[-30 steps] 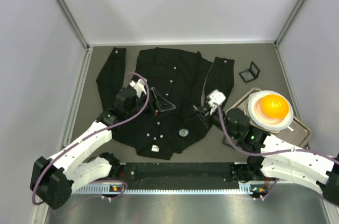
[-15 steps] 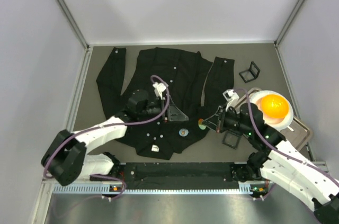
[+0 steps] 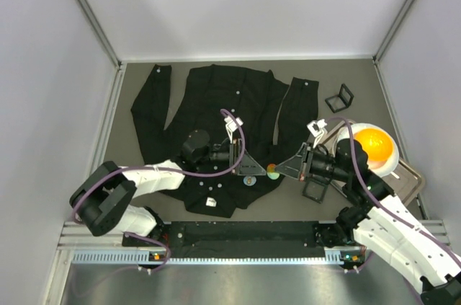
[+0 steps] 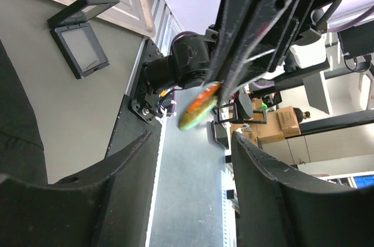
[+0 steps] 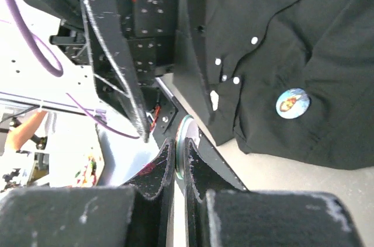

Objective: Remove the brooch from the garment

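Observation:
The black garment (image 3: 216,114) lies spread flat on the table, with its white buttons and white tag (image 3: 211,202) showing. My right gripper (image 3: 279,170) is shut on a thin round brooch (image 3: 271,170) with a green rim, held edge-on just off the shirt's right hem; the wrist view shows it pinched between the pads (image 5: 180,150). My left gripper (image 3: 253,166) is open and empty, pointing right at that brooch (image 4: 198,105) from close by. A second round blue brooch (image 3: 248,180) sits on the shirt near the hem (image 5: 292,103).
A metal tray (image 3: 412,177) at the right holds a plate with an orange ball (image 3: 373,144). A small black open frame (image 3: 339,98) lies behind it, another is in the left wrist view (image 4: 79,42). Grey walls close in the sides and back.
My right gripper came off the shirt's right edge holding the brooch and swung its fingers leftward. My left gripper moved right across the shirt until its open fingers face the brooch.

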